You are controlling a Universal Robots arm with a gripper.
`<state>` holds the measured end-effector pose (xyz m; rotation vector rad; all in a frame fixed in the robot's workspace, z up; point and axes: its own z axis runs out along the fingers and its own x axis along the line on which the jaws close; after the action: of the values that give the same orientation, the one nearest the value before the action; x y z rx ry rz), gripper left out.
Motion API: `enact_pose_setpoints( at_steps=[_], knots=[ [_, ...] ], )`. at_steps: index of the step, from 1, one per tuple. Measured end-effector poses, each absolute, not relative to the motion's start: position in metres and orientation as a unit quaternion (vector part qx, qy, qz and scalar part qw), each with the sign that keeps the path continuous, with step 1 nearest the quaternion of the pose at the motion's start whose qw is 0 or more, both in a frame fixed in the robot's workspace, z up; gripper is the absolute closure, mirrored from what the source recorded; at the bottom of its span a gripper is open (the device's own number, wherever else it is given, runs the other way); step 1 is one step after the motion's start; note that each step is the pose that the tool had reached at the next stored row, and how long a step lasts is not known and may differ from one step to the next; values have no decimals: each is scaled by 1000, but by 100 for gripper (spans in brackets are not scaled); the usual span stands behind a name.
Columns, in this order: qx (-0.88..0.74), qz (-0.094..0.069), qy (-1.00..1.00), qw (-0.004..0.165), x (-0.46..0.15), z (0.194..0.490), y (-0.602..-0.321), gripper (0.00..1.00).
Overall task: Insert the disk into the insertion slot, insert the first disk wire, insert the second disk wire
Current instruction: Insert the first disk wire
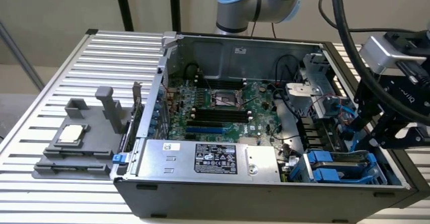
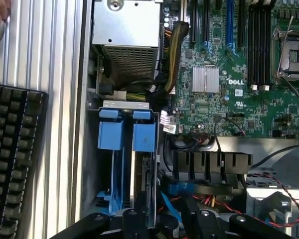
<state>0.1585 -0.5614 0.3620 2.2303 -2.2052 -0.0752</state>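
Hand point(image 1: 388, 137) hangs over near corner of computer case point(image 1: 269, 200), on exterior view's right, beside insertion slot point(image 1: 344, 167). Open or gripping: part open. Disk point(image 2: 142, 179) stands inside slot, in bay nearer motherboard point(image 1: 222, 103), blue carrier tab at its end. Blue cable point(image 2: 170, 206) lies just beside slot. Silver power supply point(image 1: 208, 158) runs along case's near wall. Grey fixture point(image 1: 80, 143) sits towards near edge of desk point(image 1: 40, 204), exterior view's left. Arm point(image 1: 259, 2) rises behind case's far wall.
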Motion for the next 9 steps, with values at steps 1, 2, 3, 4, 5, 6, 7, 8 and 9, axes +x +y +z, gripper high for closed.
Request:
enact_pose_setpoints(
  at_steps=[1, 2, 3, 4, 5, 6, 7, 8, 9],
  knots=[
    [711, -24, -703, 2, 159, 362, -560, 58],
    [711, -24, -703, 2, 158, 361, -559, 52],
    [711, -24, -703, 2, 158, 361, -559, 52],
    [712, -24, -702, 2, 158, 361, -559, 45],
    [712, -24, -701, 2, 158, 361, -559, 45],
    [714, -24, -700, 2, 157, 361, -559, 39],
    [715, -24, -699, 2, 155, 361, -560, 39],
    [716, -24, -698, 2, 154, 361, -561, 39],
    [717, -24, -697, 3, 152, 361, -562, 39]
  ],
)
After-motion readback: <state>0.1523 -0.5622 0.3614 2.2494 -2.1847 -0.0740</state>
